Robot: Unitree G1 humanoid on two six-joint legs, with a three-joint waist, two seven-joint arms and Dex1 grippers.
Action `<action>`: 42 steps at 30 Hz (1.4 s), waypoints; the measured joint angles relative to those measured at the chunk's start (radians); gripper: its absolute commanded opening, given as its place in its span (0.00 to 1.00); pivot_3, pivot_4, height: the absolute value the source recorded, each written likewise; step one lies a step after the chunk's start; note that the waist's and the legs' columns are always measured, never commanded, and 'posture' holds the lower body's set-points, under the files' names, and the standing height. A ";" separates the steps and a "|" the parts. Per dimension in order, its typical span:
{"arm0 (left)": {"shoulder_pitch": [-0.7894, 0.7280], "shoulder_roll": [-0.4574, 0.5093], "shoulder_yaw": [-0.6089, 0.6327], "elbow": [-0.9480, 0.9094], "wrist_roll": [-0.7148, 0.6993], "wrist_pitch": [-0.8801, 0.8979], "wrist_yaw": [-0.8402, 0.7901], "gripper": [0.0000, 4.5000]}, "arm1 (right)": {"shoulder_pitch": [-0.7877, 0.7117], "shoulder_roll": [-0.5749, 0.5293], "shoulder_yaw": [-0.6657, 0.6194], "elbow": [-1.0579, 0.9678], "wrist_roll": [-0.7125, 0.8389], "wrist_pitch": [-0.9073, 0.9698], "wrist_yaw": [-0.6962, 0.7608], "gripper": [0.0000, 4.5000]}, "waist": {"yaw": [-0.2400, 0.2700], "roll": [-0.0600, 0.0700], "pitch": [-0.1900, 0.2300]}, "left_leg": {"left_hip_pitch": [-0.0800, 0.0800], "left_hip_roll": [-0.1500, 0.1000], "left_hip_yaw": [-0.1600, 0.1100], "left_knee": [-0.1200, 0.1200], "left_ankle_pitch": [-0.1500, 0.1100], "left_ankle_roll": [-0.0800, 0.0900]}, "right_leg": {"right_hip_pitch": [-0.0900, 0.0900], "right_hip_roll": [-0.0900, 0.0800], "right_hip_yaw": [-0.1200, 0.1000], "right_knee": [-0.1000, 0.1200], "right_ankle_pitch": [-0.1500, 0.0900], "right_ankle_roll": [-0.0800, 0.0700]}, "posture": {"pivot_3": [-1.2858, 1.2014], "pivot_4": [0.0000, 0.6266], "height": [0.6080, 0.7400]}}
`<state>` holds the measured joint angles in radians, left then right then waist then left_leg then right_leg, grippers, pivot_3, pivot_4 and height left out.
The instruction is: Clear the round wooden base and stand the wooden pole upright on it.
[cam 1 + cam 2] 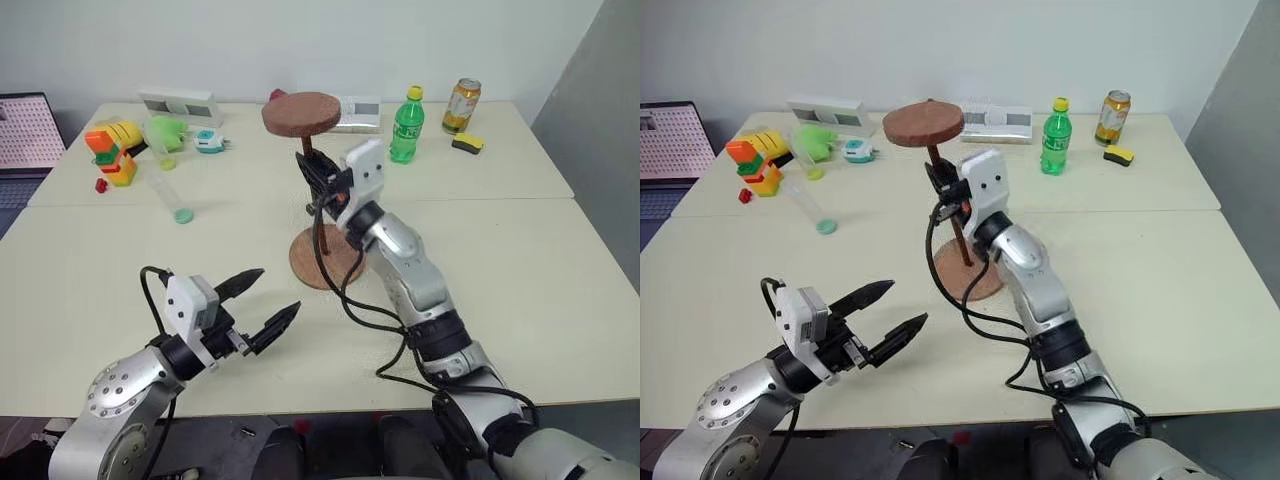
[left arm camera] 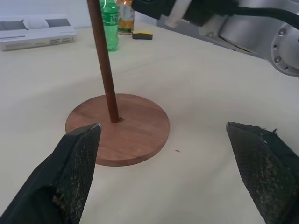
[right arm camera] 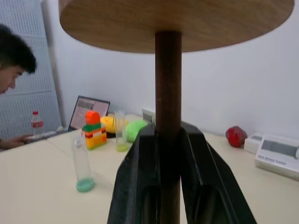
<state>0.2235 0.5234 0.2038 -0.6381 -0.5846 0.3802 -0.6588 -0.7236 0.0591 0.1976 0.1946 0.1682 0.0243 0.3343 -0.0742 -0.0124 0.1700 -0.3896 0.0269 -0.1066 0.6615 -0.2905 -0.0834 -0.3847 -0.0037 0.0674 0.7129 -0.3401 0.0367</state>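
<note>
The round wooden base (image 1: 303,261) lies flat at the table's middle. The wooden pole (image 1: 306,147) rises from its centre (image 2: 105,70), nearly upright, with its small disc (image 1: 300,112) at the top. My right gripper (image 1: 320,180) is shut on the pole's shaft in its upper part; in the right wrist view the two fingers (image 3: 140,177) clamp the pole (image 3: 168,79) under the disc. My left gripper (image 1: 278,290) hovers open and holds nothing, nearer the table's front edge and left of the base (image 2: 126,135).
A clear tube with a green bottom (image 1: 172,195) lies to the left. Toy blocks (image 1: 110,155), a green toy (image 1: 165,130) and white boxes (image 1: 180,103) sit at the back left. A green bottle (image 1: 405,125), a can (image 1: 461,105) and a sponge (image 1: 466,142) stand back right. A person (image 3: 14,60) sits beyond the table.
</note>
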 measured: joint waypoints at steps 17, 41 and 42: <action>-0.019 0.002 0.004 0.012 -0.006 0.000 0.010 1.00 | 0.092 0.004 0.003 -0.121 -0.016 0.067 0.003 0.05 | 0.002 0.000 0.000 | 0.012 0.000 0.000 -0.002 0.000 0.000 | 0.011 0.001 0.000 -0.002 0.000 0.000 | 0.52 0.24 1.00; 0.007 0.002 0.004 0.002 -0.013 0.003 0.029 1.00 | 0.001 0.070 -0.026 0.086 -0.054 -0.081 -0.054 0.05 | 0.002 0.000 0.000 | 0.012 0.000 0.000 -0.002 0.000 0.000 | 0.011 0.001 0.000 -0.003 0.000 0.000 | 0.52 0.24 1.00; 0.008 0.002 0.005 0.001 -0.015 0.003 0.032 1.00 | 0.021 0.069 -0.017 0.065 -0.060 -0.082 -0.051 0.05 | 0.002 0.000 0.000 | 0.012 0.000 0.000 -0.002 0.000 0.000 | 0.011 0.001 0.000 -0.004 0.000 0.000 | 0.52 0.24 1.00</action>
<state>0.2312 0.5253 0.2088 -0.6371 -0.6001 0.3835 -0.6267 -0.7029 0.1285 0.1802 0.2601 0.1078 -0.0579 0.2833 -0.0720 -0.0125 0.1697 -0.3778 0.0274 -0.1069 0.6592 -0.2909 -0.0833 -0.3734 -0.0031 0.0679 0.7094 -0.3404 0.0366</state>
